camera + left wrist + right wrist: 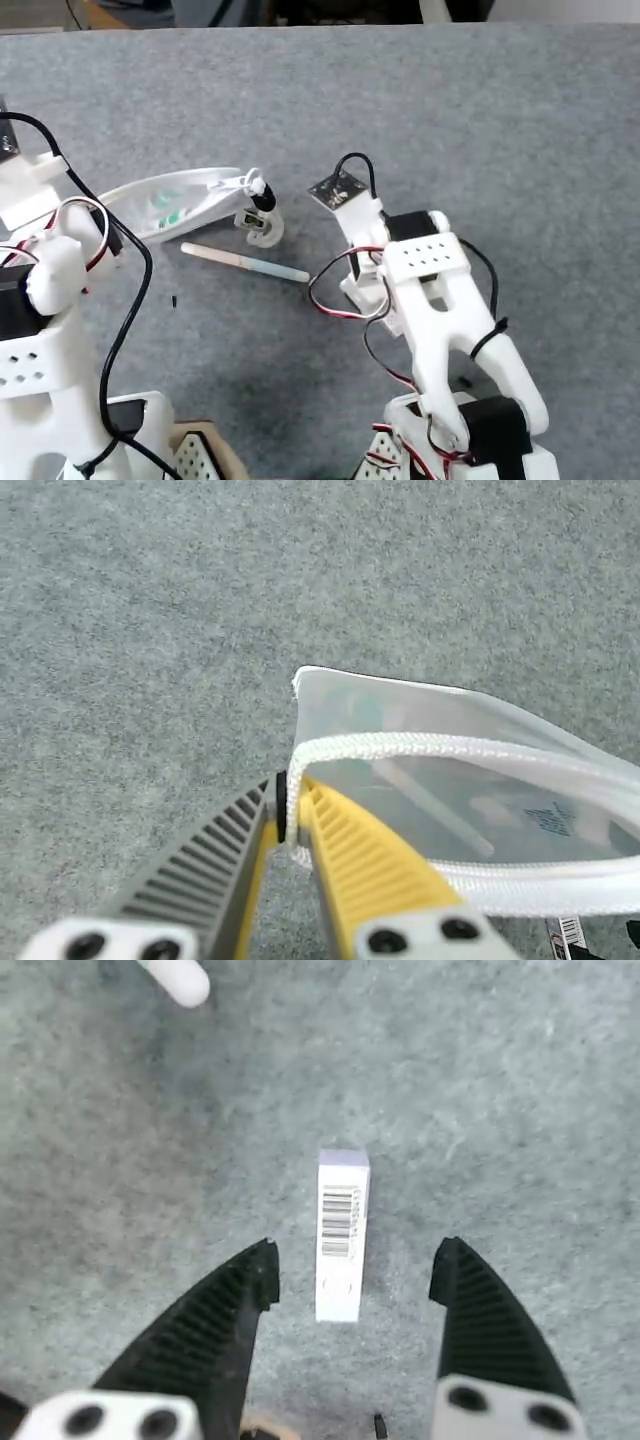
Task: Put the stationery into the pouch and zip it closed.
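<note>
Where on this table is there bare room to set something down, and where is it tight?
Free: the table beyond the pouch, its right side past the right arm, and the patch between the arms nearer than the pen. Crowded: the middle, where pouch, pen and the right pincer, open over a small box, sit close.

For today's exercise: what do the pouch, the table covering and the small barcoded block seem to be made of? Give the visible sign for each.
Pouch: soft translucent plastic, probably vinyl; you can see dimly through it, and its rim looks like white woven tape.
Table covering: grey felt or short carpet, matte and fuzzy.
Barcoded block: smooth and white, perhaps an eraser in a printed sleeve; uncertain.
</note>
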Available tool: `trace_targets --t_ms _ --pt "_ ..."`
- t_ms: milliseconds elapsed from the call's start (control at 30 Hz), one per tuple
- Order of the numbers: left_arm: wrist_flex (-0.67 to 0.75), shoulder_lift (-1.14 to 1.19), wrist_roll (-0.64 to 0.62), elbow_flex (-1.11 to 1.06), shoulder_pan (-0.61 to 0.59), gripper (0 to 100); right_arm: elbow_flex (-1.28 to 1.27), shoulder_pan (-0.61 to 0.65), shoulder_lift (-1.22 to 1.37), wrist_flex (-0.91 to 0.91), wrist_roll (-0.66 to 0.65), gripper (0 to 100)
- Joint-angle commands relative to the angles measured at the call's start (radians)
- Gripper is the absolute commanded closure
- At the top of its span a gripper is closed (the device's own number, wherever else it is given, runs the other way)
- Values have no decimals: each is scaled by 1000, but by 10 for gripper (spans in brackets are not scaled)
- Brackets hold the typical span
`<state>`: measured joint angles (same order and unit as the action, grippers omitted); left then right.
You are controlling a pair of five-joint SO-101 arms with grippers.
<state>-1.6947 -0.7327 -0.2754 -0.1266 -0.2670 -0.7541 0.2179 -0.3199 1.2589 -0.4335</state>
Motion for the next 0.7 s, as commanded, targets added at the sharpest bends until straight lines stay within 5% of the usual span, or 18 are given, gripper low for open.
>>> trace_targets --t_ms 0,667 --pt "-5 -3 8 8 -16 971 12 -9 42 -35 -8 748" --pt "-2 -3 8 8 -16 971 217 -12 377 -71 -8 813"
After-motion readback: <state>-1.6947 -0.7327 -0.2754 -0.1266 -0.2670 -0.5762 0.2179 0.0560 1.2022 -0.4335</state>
